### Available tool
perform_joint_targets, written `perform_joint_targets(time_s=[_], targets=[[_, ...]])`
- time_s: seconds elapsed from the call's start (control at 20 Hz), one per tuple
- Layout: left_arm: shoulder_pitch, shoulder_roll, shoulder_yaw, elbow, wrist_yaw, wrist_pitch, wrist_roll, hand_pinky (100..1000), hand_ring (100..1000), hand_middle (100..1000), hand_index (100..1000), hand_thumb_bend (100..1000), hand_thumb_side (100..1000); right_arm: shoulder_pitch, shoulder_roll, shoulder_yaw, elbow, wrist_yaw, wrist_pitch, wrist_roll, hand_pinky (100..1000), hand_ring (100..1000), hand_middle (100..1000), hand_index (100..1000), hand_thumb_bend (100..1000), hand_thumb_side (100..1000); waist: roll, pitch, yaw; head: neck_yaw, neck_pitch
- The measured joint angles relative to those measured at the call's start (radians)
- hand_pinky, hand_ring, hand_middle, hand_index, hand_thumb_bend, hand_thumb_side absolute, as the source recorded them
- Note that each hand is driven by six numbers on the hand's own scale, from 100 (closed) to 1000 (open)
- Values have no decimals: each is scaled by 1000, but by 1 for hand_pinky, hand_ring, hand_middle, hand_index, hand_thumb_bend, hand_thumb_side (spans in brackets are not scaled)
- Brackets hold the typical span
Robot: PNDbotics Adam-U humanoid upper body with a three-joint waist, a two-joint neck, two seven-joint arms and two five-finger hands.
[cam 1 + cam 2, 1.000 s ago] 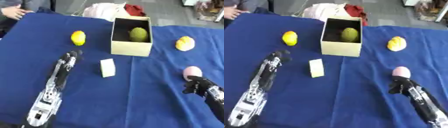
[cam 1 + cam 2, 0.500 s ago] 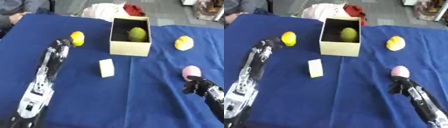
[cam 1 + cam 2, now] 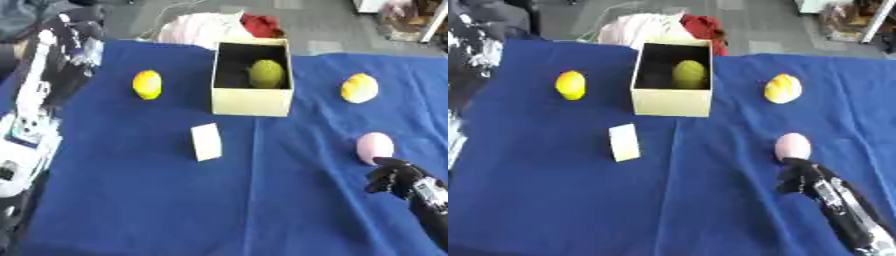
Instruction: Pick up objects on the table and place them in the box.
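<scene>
An open cardboard box [image 3: 252, 100] stands at the middle back of the blue table [image 3: 131, 200], with a yellow-green fruit [image 3: 267, 73] inside. Left of the box lies a yellow lemon [image 3: 147, 84], and a white block [image 3: 206, 141] lies in front of it. A yellow-orange fruit [image 3: 359, 88] lies at the right, with a pink egg-shaped thing [image 3: 374, 148] nearer me. My right hand [image 3: 798, 176] sits just below the pink thing with curled fingers and holds nothing. My left hand [image 3: 70, 35] is raised at the far left, blurred.
Beyond the table's far edge lies a heap of pale cloth [image 3: 206, 27] with a red piece [image 3: 262, 22]. Dark clothing of a person shows at the top left corner. Bare blue cloth fills the front middle.
My left arm has swung up from beside the yellow lemon. My right hand has stayed below the pink thing.
</scene>
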Motion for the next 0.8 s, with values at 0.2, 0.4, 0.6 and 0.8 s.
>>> perform_joint_targets(time_s=[0.2,0.4,0.6,0.8], targets=[[-102,123,-39,136,-105,25,-90,857,783,783,843,100,393,5,-4,0,0,0,0,4,657,600,627,836,100,837,10,-16,-27,3,-6],[-206,177,-96,307,-206,15,-196,848,787,789,856,172,389,8,-4,0,-1,-3,-4,8,658,601,628,836,100,776,13,-27,-56,12,-7],[-303,177,-147,492,-335,-14,-281,848,807,809,883,278,389,8,-4,0,-9,-11,-8,11,658,601,628,836,100,762,13,-32,-83,19,-8],[-391,151,-167,671,-501,-44,-355,841,811,815,894,383,372,8,-4,-1,-13,-18,-9,12,658,601,628,836,100,765,13,-32,-111,21,-11]])
